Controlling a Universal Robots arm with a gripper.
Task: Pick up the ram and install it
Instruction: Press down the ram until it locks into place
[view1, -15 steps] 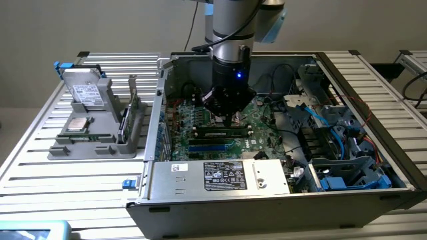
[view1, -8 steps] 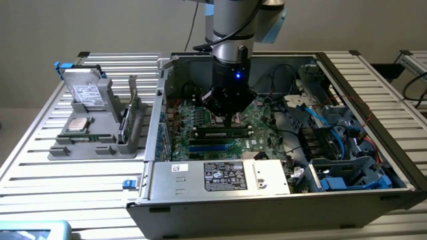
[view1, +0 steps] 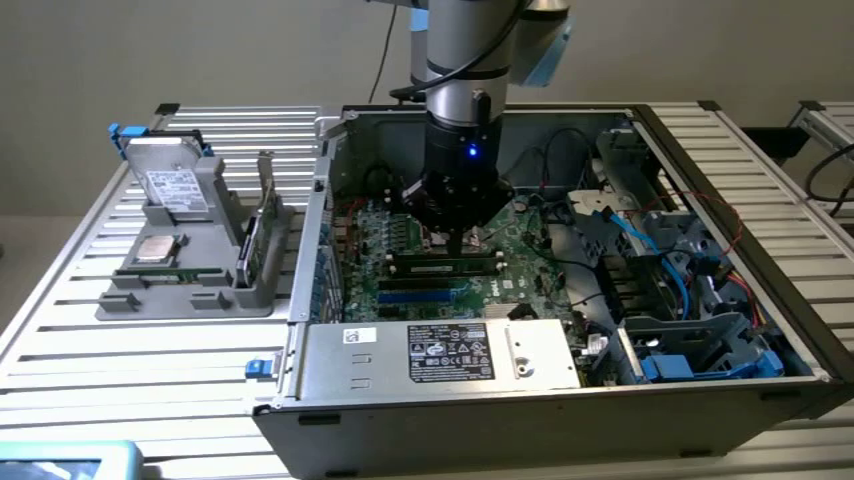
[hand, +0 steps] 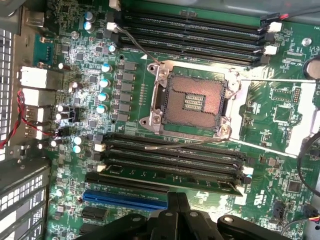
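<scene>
The ram (view1: 447, 266) is a green stick with black chips, standing upright in the memory slot closest to the blue expansion slot (view1: 420, 291), between that slot's white end clips. In the wrist view the ram (hand: 200, 185) appears edge-on as a thin green line in that slot. My gripper (view1: 458, 246) hangs straight down over the ram's middle, fingers shut together with nothing between them, the tips at or just above its top edge. From the wrist camera the shut gripper (hand: 175, 201) points at the same slot. The processor socket (hand: 192, 100) is bare.
The open computer case (view1: 320, 200) walls in the motherboard. A labelled metal cover (view1: 447, 350) lies near the front. Blue and black cables (view1: 641, 240) crowd the exterior view's right. A grey tray (view1: 200, 290) outside holds a hard drive (view1: 174, 180), a silver chip (view1: 158, 250) and an upright card (view1: 263, 225).
</scene>
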